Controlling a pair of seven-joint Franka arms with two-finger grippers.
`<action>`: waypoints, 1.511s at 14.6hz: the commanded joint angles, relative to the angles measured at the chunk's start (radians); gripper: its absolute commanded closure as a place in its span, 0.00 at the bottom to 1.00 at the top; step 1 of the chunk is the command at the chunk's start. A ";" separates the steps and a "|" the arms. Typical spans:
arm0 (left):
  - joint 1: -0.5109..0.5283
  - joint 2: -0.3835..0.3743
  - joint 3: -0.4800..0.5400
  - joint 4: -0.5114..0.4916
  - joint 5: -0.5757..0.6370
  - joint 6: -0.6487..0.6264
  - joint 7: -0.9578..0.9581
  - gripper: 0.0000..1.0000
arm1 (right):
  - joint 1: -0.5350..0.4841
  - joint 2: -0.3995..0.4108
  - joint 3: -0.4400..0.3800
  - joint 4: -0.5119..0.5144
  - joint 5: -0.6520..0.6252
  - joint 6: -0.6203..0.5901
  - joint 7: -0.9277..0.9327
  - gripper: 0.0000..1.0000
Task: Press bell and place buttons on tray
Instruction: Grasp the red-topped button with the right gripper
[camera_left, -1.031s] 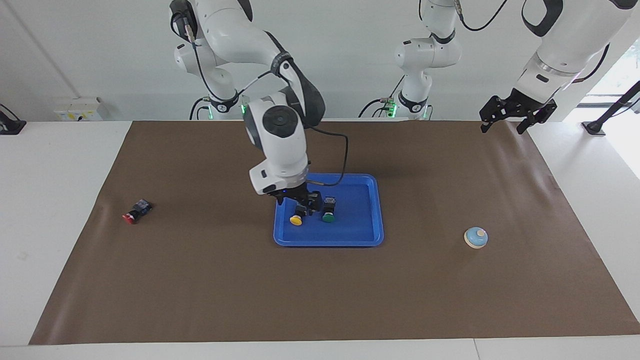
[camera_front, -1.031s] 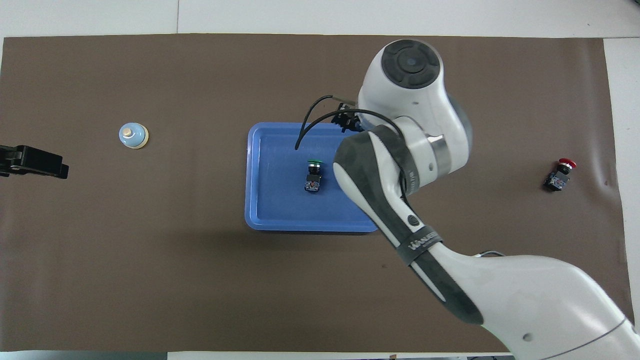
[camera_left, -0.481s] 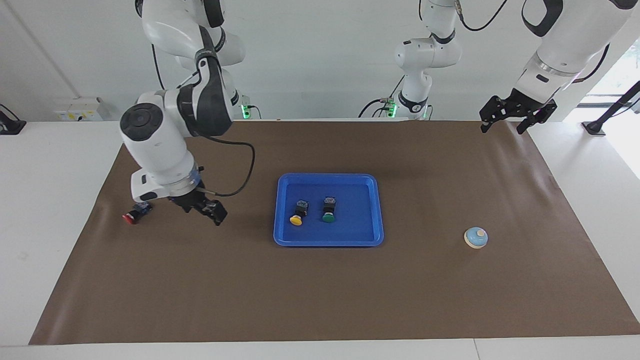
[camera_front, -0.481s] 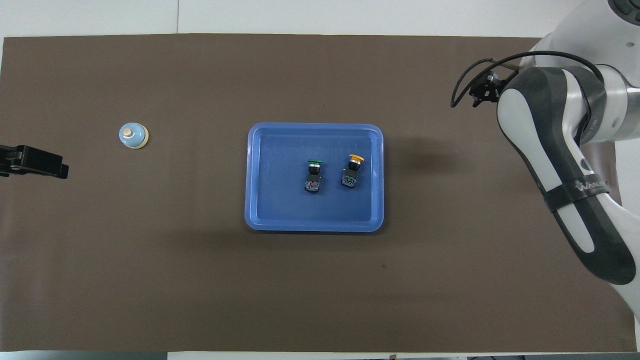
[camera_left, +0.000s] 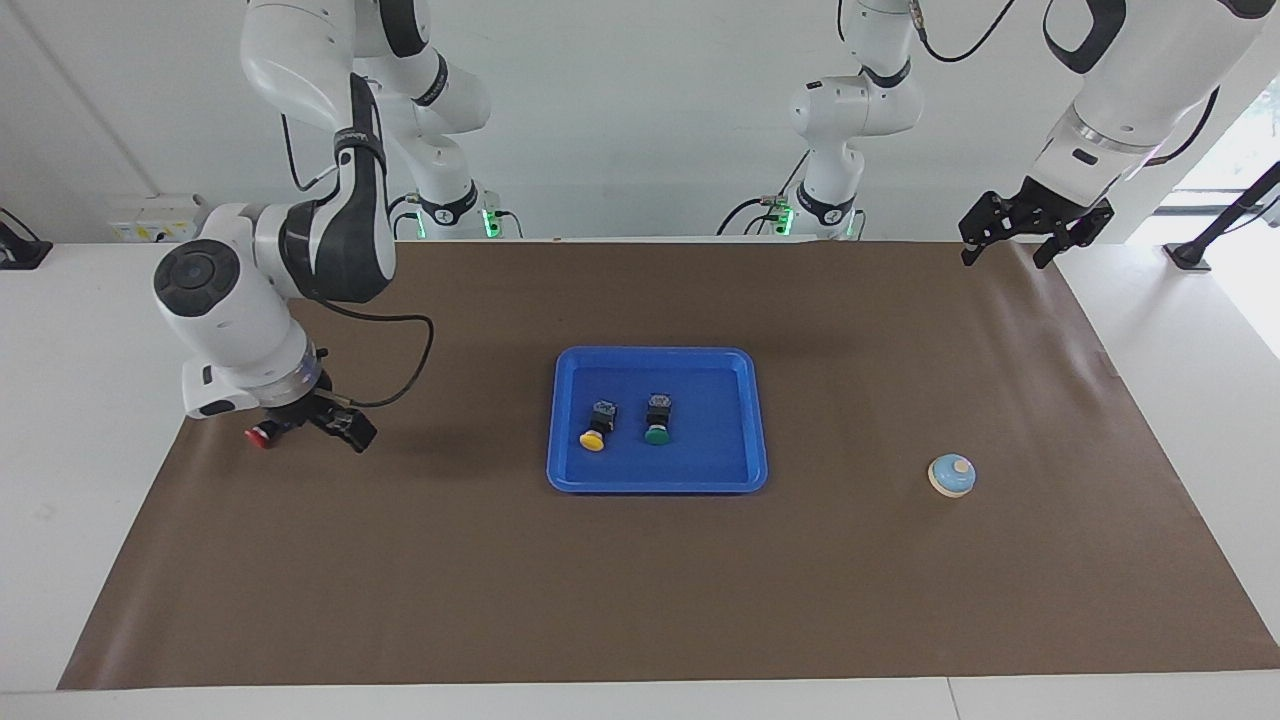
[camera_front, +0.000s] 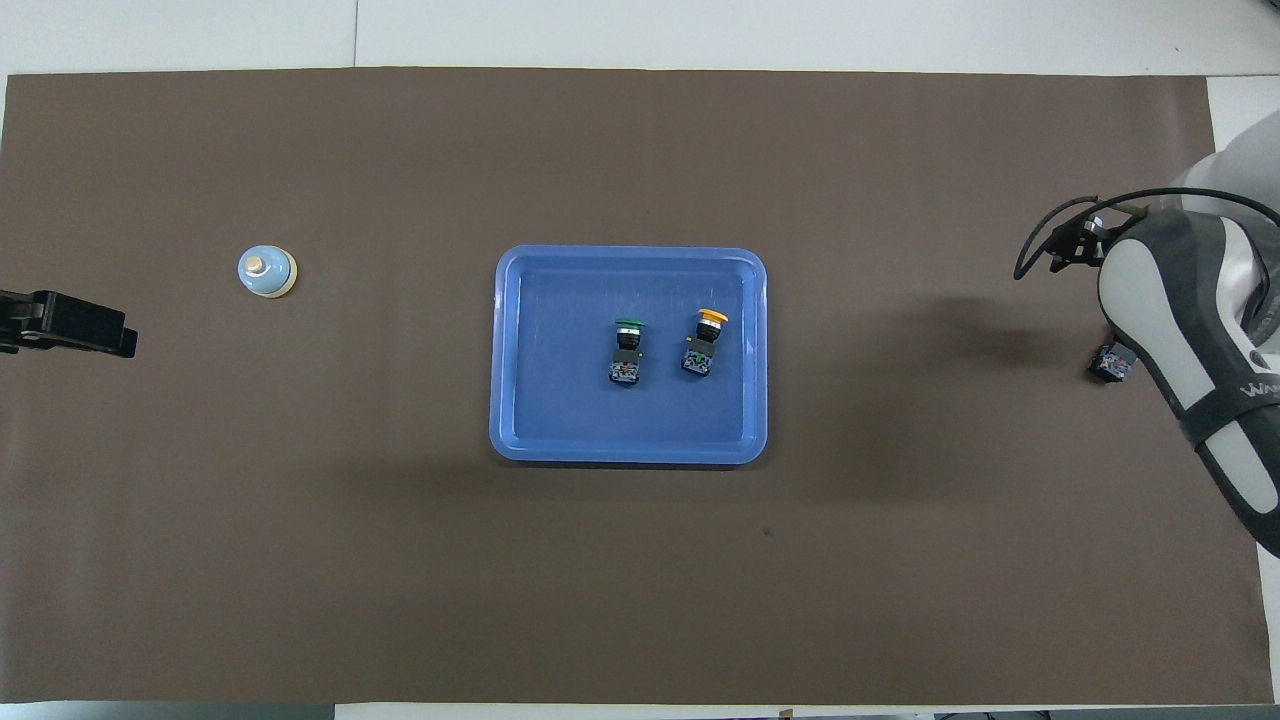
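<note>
The blue tray (camera_left: 700, 484) sits mid-table and also shows in the overhead view (camera_front: 510, 350). In it lie the yellow button (camera_left: 596, 428) (camera_front: 703, 342) and the green button (camera_left: 657, 421) (camera_front: 627, 350), side by side. The red button (camera_left: 261, 436) lies on the mat toward the right arm's end; only its body (camera_front: 1112, 362) shows from overhead. My right gripper (camera_left: 312, 427) is open, low over the red button. The bell (camera_left: 951, 475) (camera_front: 267, 271) stands toward the left arm's end. My left gripper (camera_left: 1035, 232) (camera_front: 70, 325) waits open, raised over the mat's edge.
A brown mat (camera_left: 640, 600) covers the white table (camera_left: 100, 520). The right arm's forearm (camera_front: 1190, 330) hangs over the mat's end and hides the red button's cap from overhead. A small grey box (camera_left: 160, 218) stands by the wall.
My right gripper let go of the yellow button in the tray beside the green one, then swung toward the right arm's end and came down over the red button. The left arm has not moved.
</note>
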 joint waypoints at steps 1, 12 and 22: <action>0.002 -0.013 0.003 -0.005 -0.006 -0.007 0.008 0.00 | -0.067 -0.091 0.013 -0.197 -0.017 0.161 -0.042 0.00; 0.002 -0.013 0.003 -0.005 -0.006 -0.007 0.008 0.00 | -0.148 -0.085 0.016 -0.346 -0.013 0.358 -0.071 0.00; 0.002 -0.013 0.003 -0.005 -0.006 -0.007 0.008 0.00 | -0.144 -0.094 0.018 -0.365 -0.007 0.341 -0.161 1.00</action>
